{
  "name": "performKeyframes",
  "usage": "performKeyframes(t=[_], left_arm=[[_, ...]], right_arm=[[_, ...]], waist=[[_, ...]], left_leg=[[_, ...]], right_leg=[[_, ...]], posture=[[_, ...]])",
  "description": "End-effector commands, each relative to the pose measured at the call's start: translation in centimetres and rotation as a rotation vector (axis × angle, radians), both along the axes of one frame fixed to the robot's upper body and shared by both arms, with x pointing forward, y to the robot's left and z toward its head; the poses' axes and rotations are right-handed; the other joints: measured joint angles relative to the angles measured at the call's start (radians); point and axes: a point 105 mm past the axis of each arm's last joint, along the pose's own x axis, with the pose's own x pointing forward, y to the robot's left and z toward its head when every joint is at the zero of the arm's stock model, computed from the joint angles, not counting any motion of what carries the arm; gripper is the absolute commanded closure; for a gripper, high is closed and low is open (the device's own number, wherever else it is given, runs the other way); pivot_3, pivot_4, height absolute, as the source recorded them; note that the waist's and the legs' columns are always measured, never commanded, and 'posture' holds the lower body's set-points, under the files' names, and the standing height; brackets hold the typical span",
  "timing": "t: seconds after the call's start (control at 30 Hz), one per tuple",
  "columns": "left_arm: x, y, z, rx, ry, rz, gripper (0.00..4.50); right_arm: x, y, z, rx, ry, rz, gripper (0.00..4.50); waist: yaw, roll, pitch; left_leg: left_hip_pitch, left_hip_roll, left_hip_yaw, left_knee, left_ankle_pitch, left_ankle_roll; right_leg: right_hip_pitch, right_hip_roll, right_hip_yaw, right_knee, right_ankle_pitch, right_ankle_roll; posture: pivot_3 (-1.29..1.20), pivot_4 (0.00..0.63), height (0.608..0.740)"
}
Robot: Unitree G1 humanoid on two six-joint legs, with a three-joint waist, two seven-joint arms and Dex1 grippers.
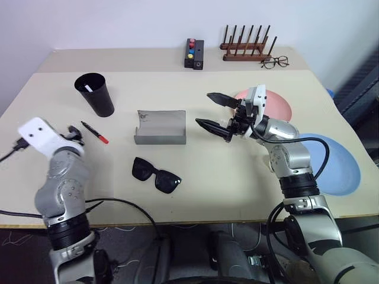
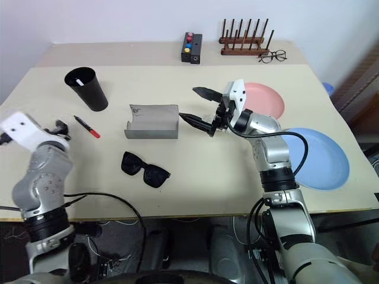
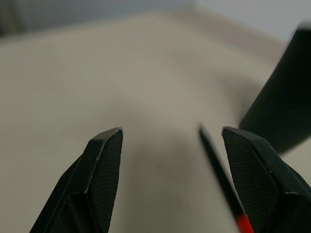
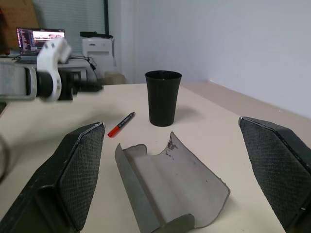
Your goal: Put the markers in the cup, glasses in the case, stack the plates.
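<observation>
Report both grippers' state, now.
Left gripper: open, empty, near the dark red-tipped marker.
Right gripper: open, empty, beside the grey open case.

Black sunglasses lie near-mid, in front of the case; cup (image 1: 96, 93) stands far-left just behind red-tipped marker (image 1: 95, 132), case (image 1: 160, 127) blocks center.

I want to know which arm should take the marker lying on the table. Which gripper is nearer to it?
Left. The left gripper, open, is right beside the red-tipped marker near the cup. The right gripper, open, hangs past the open case, well away from it.
</observation>
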Motion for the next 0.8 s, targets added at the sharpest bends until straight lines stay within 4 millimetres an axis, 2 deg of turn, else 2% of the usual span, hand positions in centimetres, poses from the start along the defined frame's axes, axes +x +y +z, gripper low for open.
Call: performKeyframes(t=[0.03,0.2,0.53,0.8], left_arm=[[0.5,-1.7,1.3,-0.024,0.026,0.043,1.21],[2.3,-3.0,1.1,-0.045,0.074,0.089,1.21],[3.5,-0.9,0.3,-0.054,0.173,0.24,1.21],[6.1,-0.6,0.8,-0.053,0.171,0.248,1.21]], right_arm=[[-0.2,0.4,1.4,0.014,-0.053,0.018,0.0],[-0.4,0.4,1.4,0.012,-0.053,0.014,0.0],[-0.7,-0.3,1.3,0.011,-0.053,-0.017,0.0],[-0.9,-0.3,1.2,0.016,-0.049,-0.026,0.0]], waist=[[-0.001,0.0,0.0],[-0.003,0.0,0.0],[-0.001,0.0,0.0],[0.0,0.0,0.0]], left_leg=[[0.0,0.0,0.0,0.0,0.0,0.0],[0.001,0.0,0.001,-0.001,0.0,0.0],[0.001,0.0,0.002,-0.002,0.0,-0.001],[0.0,0.0,0.001,-0.002,0.0,-0.001]], right_leg=[[0.0,0.0,0.0,0.0,0.0,0.0],[0.0,0.001,0.001,0.0,0.0,0.0],[0.0,0.001,0.001,-0.002,0.0,0.0],[0.0,0.001,0.001,-0.003,0.0,0.0]], posture=[[0.0,0.15,0.74],[0.0,0.15,0.74],[0.0,0.15,0.74],[0.0,0.15,0.74]])
